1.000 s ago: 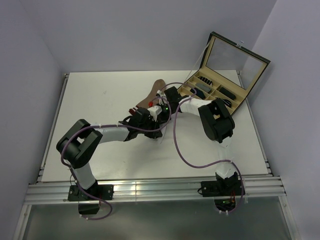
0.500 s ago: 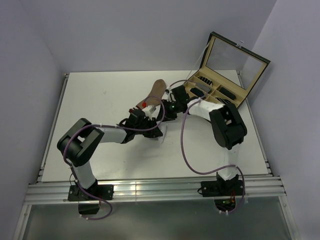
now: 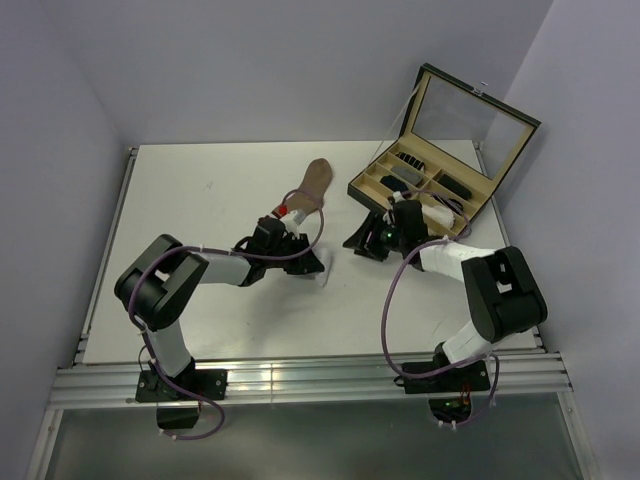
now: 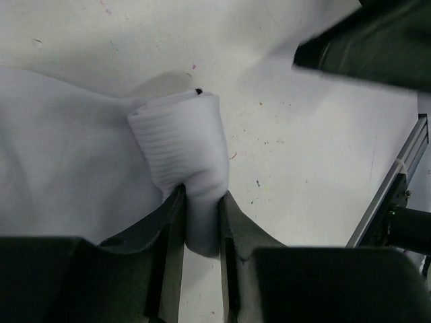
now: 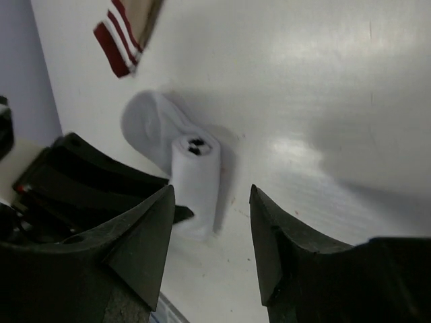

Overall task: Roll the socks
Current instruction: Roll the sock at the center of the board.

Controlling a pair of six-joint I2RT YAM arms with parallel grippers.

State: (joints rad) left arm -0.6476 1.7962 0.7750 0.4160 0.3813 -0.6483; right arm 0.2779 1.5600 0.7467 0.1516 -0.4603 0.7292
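- Two changes are seen against one second ago: the right gripper, then pressed together close beside the left gripper, has been drawn away to the right, near the front of the open box, and its fingers are now spread.
- The white sock is still pinched by the left gripper at the end of its rolled part, which lies on the table.
- The tan-brown sock is laid flat just behind, its striped cuff near the left gripper.
- Both forearms are held low over the table, the left one reaching right and the right one reaching left, with the grippers apart.
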